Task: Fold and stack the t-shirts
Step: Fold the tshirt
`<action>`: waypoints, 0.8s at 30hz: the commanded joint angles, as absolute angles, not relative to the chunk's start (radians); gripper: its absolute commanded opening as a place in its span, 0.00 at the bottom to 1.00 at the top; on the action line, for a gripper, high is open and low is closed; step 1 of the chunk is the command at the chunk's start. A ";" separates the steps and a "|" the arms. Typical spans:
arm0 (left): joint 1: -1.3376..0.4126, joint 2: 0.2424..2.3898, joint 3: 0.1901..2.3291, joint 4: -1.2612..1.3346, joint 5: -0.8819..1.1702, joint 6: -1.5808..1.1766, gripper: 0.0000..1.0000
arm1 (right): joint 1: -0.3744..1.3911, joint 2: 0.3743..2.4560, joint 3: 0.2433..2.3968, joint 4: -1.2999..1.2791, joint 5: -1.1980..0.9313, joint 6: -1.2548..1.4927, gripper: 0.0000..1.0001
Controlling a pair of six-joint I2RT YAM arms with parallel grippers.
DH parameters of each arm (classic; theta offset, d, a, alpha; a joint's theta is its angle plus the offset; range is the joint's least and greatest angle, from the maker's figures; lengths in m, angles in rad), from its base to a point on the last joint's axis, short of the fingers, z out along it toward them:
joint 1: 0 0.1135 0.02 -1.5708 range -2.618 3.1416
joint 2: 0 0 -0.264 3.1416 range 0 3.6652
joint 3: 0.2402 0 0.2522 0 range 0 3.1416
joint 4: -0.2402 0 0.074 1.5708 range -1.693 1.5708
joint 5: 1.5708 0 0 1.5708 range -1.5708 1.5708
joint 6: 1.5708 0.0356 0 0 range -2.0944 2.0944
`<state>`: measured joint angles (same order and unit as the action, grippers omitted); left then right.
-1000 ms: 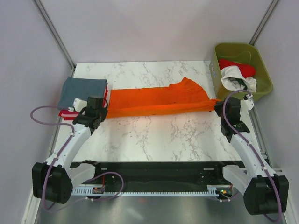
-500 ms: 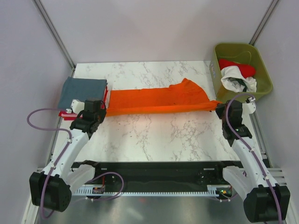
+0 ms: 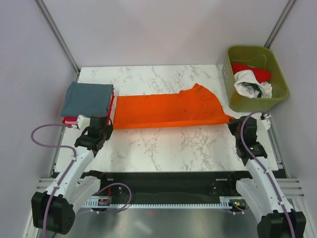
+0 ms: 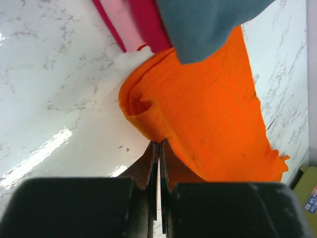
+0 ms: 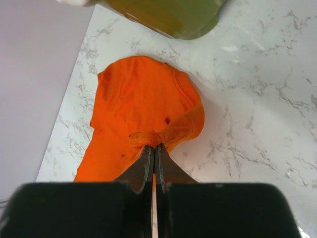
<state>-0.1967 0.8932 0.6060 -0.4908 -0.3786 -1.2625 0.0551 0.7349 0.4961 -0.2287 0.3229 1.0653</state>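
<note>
- The orange t-shirt (image 3: 168, 110) lies in a long strip across the middle of the top view, stretched left to right on the marble table (image 3: 168, 146).
- The left gripper (image 4: 158, 148) is pressed together on a bunched bit of cloth at the shirt's left end. You can see this at the bottom middle of the left wrist view.
- The right gripper (image 5: 153, 148) pinches a gathered bit at the other end, at the bottom middle of its own view.
- A grey-blue t-shirt (image 3: 88, 98) sits folded at the left edge of the top view, on top of red t-shirts (image 3: 112, 103). The orange shirt's left end is just beside that pile.
- The olive bin (image 3: 233, 96) at the upper right holds a white t-shirt (image 3: 250, 84) and a red one.
- The orange shirt looks soft, thin and light. It will droop wherever it is not held, and it could slip out of a small pinch.
- I think the best places to hold it are the two far ends, with every layer of cloth in the pinch.
- A hard pull could drag the pile on the left, so gentle moves seem best.
</note>
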 commanded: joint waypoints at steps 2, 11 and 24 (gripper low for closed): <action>-0.189 0.825 0.499 -0.497 -0.382 -1.285 0.02 | 0.048 0.625 0.414 -0.294 0.367 1.115 0.00; -0.187 0.519 0.258 -0.549 -0.315 -1.275 0.36 | 0.049 0.373 0.334 -0.497 0.406 1.095 0.62; -0.187 0.480 0.523 -0.600 -0.237 -0.915 0.83 | 0.051 0.667 0.524 -0.256 0.131 0.723 0.54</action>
<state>-0.1917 0.4194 0.4316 -0.6651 -0.2764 -1.1107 0.0498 0.5644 0.4515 -0.3954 0.2653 0.8822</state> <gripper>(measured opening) 0.823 0.559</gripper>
